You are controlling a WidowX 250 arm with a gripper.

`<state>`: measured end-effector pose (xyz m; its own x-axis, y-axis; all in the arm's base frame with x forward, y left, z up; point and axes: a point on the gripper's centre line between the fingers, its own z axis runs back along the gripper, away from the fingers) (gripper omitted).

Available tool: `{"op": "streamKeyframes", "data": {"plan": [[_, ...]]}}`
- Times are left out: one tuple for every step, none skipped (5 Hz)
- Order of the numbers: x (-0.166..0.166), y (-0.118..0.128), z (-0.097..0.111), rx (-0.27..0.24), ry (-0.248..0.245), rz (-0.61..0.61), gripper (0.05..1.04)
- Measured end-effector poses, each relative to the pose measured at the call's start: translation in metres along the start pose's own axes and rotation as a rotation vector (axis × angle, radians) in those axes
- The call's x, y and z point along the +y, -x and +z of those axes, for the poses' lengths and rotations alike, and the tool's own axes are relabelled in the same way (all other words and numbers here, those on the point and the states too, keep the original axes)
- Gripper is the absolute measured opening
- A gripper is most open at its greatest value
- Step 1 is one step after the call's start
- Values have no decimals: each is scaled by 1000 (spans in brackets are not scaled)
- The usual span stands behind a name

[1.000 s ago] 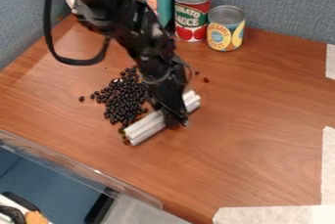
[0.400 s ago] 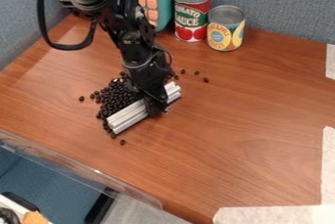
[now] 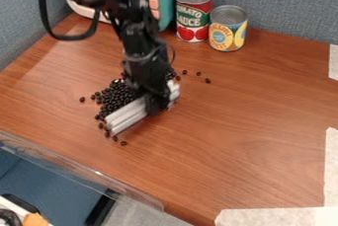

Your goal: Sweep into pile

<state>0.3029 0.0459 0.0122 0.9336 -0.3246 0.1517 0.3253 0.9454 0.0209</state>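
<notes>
- The pincer hangs over the worktop, closed around the middle of a white ribbed bar
- The bar lies slantwise along the lower-right side of the heap of black beans
- Loose beans dot the wood by the bar's lower-left end, and a few more sit right of its upper end
- Behind stand a red-labelled can and a shorter yellow-labelled can

Ok so the tomato sauce can reads "TOMATO SAUCE", pale letters on green, though the first T is hard to see. The shorter pineapple can right by it shows "EAPPLE" on its label, and tbh I can't make out the word underneath.
</notes>
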Motion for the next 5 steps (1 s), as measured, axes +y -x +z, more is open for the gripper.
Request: {"op": "streamKeyframes", "data": {"plan": [[-6, -21, 23, -38, -35, 29, 394], [-18, -42, 29, -67, -69, 91, 393], [-25, -60, 17, -87, -80, 196, 394], [-32, -82, -4, -87, -57, 302, 393], [-32, -95, -28, -59, -37, 392, 394]]}}
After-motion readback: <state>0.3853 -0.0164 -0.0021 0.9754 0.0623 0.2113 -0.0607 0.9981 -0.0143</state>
